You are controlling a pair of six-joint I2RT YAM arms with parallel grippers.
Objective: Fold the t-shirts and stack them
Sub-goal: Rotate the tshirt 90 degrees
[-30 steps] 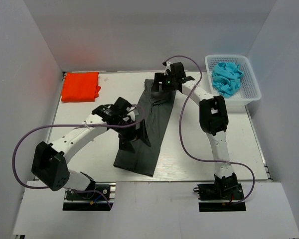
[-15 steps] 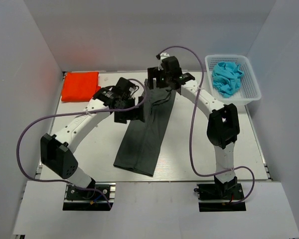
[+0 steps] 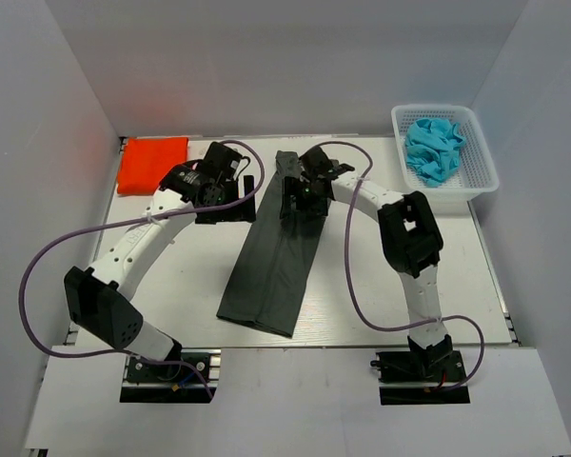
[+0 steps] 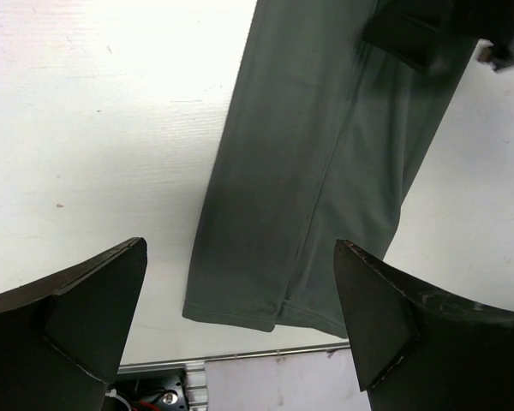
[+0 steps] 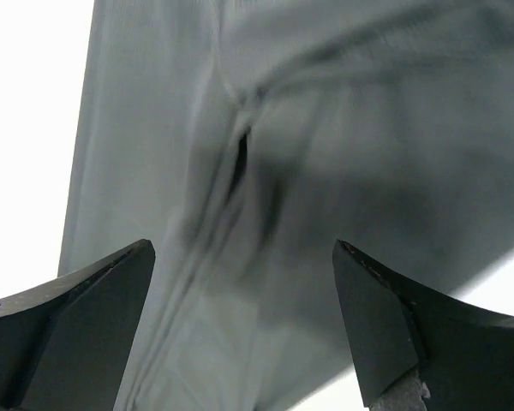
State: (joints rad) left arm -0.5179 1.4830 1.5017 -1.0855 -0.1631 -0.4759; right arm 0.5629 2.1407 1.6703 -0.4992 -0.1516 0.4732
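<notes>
Across the middle of the white table (image 3: 162, 276), the charcoal-grey t-shirt (image 3: 271, 257) lies flat as a long narrow strip. It is folded lengthwise and slants from far centre to the near edge. The orange-red t-shirt (image 3: 152, 164) sits folded at the far left corner, well apart.

Handling, judged: the grey cotton is light and limp, with no stiffness. Pinch one layer only and it will likely sag and slide open. Take it at the near short end, both corners, catching every layer at the hem.

Left gripper (image 4: 240, 247): fingers spread wide with nothing between them, up over the table just left of the strip's far half. Right gripper (image 5: 244, 248): also spread wide and empty, close above the strip's far part.

Against a second ago, you can see the left arm has swung off the strip's middle toward the far left. The right has come nearer from the collar end. The strip lies much as it did.
</notes>
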